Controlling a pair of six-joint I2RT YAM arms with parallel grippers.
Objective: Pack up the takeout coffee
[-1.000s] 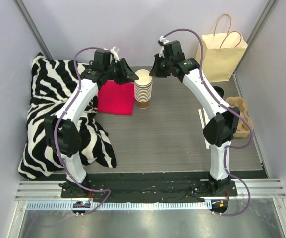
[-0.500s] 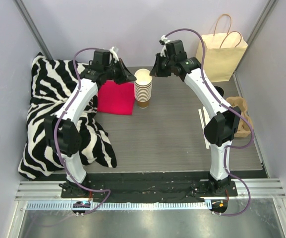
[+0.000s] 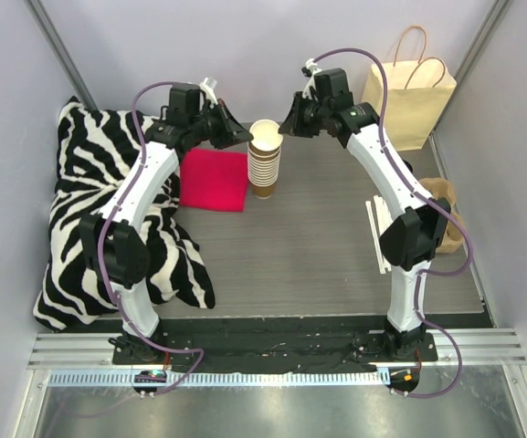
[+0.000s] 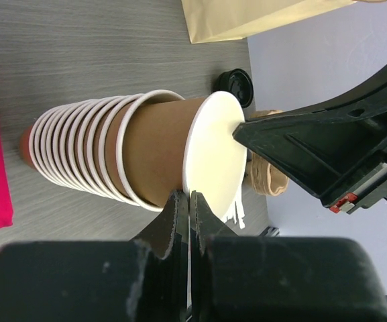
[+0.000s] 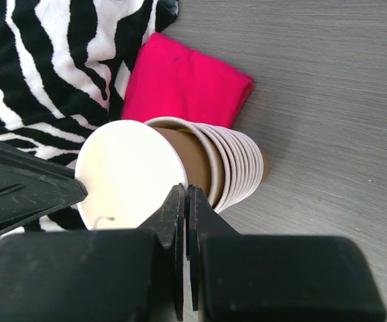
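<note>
Top external view: L gripper (image 3: 241, 137) and R gripper (image 3: 287, 128) were at either side of a tall stack of cream-white paper cups (image 3: 263, 173), at the far middle of the grey wood-grain table (image 3: 309, 246). Wrist views: both were clenched on the rim of the top cup (image 4: 156, 144), L on one side, R opposite. That cup sat partly out of the stack, brown wall bare.

Loose round black plastic lids sat on the table far R, well apart from both grippers. They were just in front of a tan paper bag w/ handles (image 3: 407, 102), near a brown cardboard cup carrier (image 3: 443, 219), and partly hidden by R arm.

Folded pink-red cloth (image 3: 215, 180) lay just L of the stack, w/ zebra-striped fabric (image 3: 89, 192) beyond it. Thin white strips (image 3: 377, 233) lay nr R arm.
</note>
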